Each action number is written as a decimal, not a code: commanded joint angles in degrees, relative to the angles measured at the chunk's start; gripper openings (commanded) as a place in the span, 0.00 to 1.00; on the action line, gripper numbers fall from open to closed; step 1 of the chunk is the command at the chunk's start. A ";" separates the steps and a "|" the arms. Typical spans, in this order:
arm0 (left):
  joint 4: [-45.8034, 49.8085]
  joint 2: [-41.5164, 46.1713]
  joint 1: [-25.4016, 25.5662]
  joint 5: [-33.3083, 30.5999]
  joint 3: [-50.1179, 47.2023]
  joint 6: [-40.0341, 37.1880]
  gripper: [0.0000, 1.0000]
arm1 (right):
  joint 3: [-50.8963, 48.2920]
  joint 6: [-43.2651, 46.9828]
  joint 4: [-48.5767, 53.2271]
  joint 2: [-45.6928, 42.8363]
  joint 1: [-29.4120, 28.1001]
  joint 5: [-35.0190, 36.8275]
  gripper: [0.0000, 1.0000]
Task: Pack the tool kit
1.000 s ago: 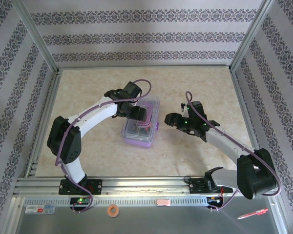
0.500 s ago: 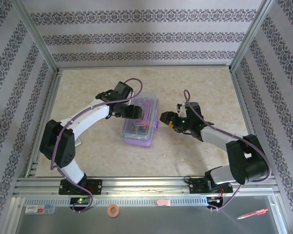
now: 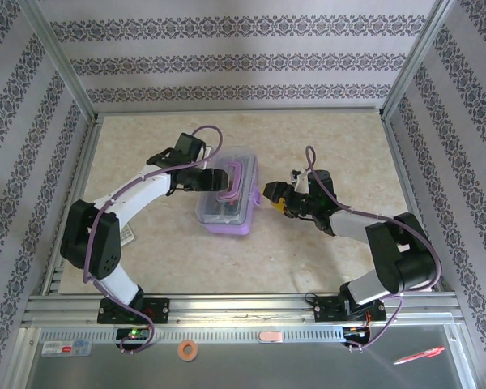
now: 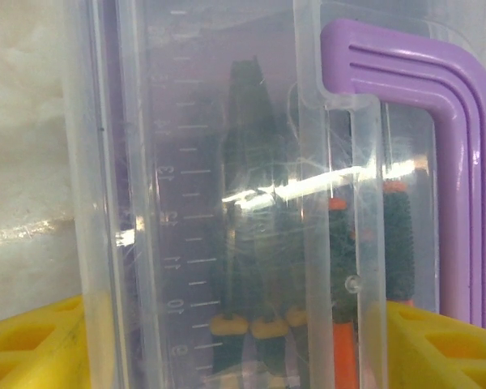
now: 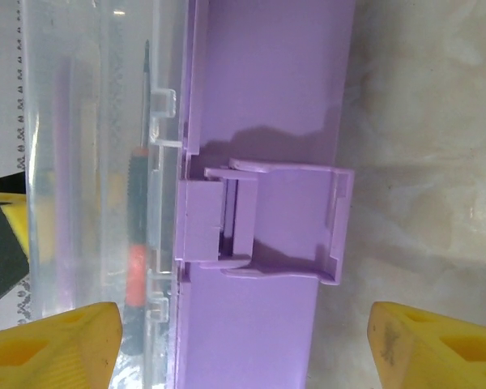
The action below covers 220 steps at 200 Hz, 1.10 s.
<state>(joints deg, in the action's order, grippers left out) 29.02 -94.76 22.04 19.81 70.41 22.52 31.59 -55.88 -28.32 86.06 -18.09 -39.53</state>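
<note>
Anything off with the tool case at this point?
The purple latch on the case hangs over the purple base instead of clipping up over the clear lid, so the case looks unfastened. The case also sits skewed to the table edges. Nothing spilled; the tools lie inside.

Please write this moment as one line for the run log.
case: lid down, screwdrivers inside | latch: state unclear | left gripper: holding case | right gripper: open, facing latch
</note>
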 commanded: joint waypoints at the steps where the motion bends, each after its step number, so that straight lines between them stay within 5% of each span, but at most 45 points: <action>1: 4.15 -5.42 -2.87 -3.64 -5.50 1.18 0.64 | -0.83 -1.21 -5.37 1.39 0.77 -1.33 0.80; 148: 1.44 -4.02 -4.65 -1.46 -8.08 2.28 0.62 | 3.79 -10.92 -28.18 16.86 -0.24 -3.53 0.82; 220: 0.28 -4.25 -4.70 -0.41 -7.99 3.47 0.62 | 5.60 -11.59 -29.48 20.64 -1.16 -4.19 0.81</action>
<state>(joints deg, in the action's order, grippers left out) 24.36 -93.32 18.87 24.21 66.87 23.20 36.64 -66.61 -53.56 104.55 -18.92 -42.63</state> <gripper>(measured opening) 0.727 0.810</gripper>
